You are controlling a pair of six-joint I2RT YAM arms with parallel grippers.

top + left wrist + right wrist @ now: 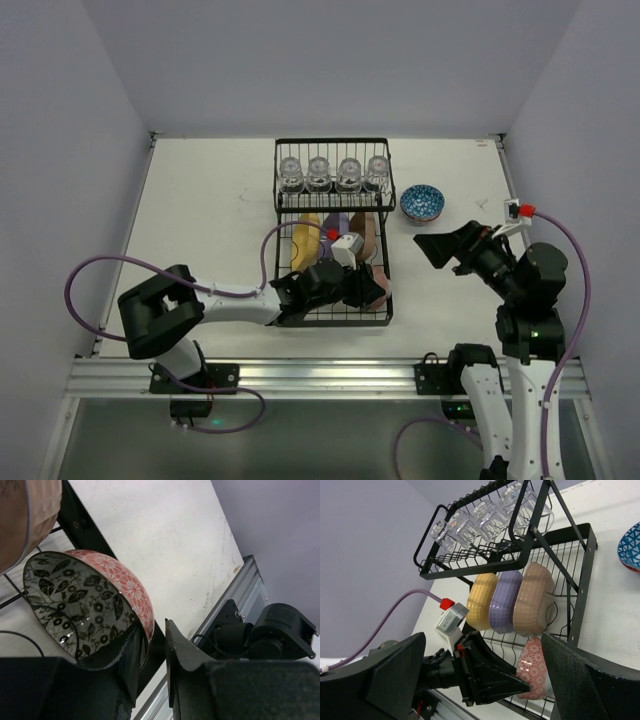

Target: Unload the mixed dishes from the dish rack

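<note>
Left claw (152, 630) was down inside the dish rack (340, 322), its fingers drawn close on either side of the reddish bowl (80, 600), pinching the rim! One finger sat inside the black-and-white floral lining, the other outside. Just beyond that claw stood the yellow plate (482, 600), purple plate (506, 602) and tan plate (534, 600) on edge, touching. Farther past them, four glass cups (334, 174) lined the raised shelf. Right claw (482, 637) hung spread wide, gripping nothing, with the blue bowl (422, 203) just ahead on the white, faintly scuffed table (210, 210). Pale lavender walls (330, 60) closed in; a metal rail (330, 378) ran behind both claws.
</note>
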